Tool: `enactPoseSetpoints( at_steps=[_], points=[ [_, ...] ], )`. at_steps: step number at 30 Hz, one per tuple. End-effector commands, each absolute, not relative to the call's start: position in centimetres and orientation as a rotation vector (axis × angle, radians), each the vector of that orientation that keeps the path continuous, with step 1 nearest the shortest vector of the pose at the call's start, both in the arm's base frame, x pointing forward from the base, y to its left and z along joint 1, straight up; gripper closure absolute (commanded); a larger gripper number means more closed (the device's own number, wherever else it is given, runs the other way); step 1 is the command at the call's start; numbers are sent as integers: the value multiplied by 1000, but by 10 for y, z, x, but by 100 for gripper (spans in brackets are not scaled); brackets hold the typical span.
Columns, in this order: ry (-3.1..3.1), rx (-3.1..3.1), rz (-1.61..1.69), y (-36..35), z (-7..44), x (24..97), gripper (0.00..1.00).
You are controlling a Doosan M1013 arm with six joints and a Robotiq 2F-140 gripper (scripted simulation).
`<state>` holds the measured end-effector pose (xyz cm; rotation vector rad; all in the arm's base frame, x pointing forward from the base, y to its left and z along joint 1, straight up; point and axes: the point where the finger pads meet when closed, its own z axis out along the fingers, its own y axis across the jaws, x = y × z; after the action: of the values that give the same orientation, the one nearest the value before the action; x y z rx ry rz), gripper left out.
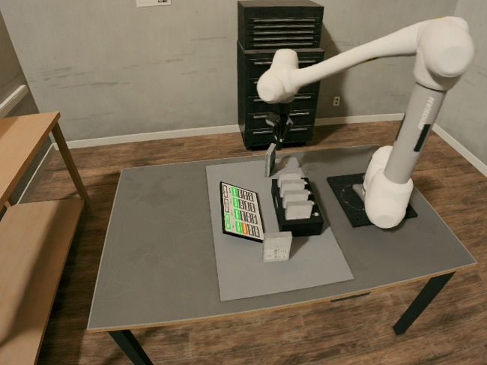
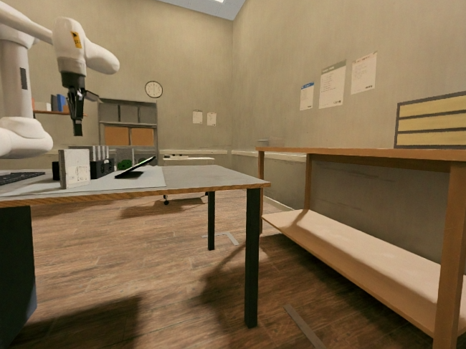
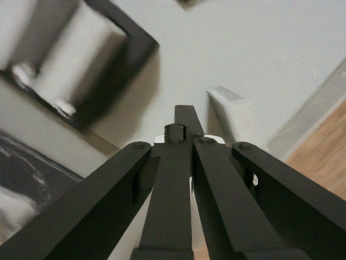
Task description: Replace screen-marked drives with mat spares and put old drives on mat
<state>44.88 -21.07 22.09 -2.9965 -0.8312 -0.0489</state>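
My gripper (image 1: 279, 141) (image 2: 77, 131) (image 3: 183, 120) is shut and empty, above the back end of the mat (image 1: 243, 277) (image 2: 143, 182). The black dock (image 1: 306, 230) (image 3: 146, 44) stands on the mat with several pale drives upright in it; the front drive (image 1: 298, 210) is nearest the top camera. One loose drive (image 1: 269, 161) (image 3: 239, 116) stands upright behind the dock. Another loose drive (image 1: 277, 246) (image 2: 76, 168) stands upright in front of the dock, label showing. The tilted screen (image 1: 240, 210) (image 2: 135, 166) shows green cells and one orange cell in its bottom row; its text is too small to read.
The arm's black base plate (image 1: 349, 202) is right of the dock in the top view. The grey bench (image 1: 162, 235) extends around the mat. A wooden shelf unit (image 1: 28, 137) (image 2: 349, 153) stands apart from the bench. A dark drawer cabinet (image 1: 280, 24) stands behind.
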Motion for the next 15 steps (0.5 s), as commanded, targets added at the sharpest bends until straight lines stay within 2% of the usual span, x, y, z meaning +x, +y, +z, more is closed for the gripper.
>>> enactPoseSetpoints(
  at_steps=[1, 4, 5, 15],
  points=[
    [-414, -3110, -8, -141, 223, 448, 90],
    [-341, -3118, -9, -128, 222, 445, 90],
    [-257, -3127, -8, -90, 222, 439, 90],
    [167, -3131, -7, 32, 219, 395, 90]
  ],
)
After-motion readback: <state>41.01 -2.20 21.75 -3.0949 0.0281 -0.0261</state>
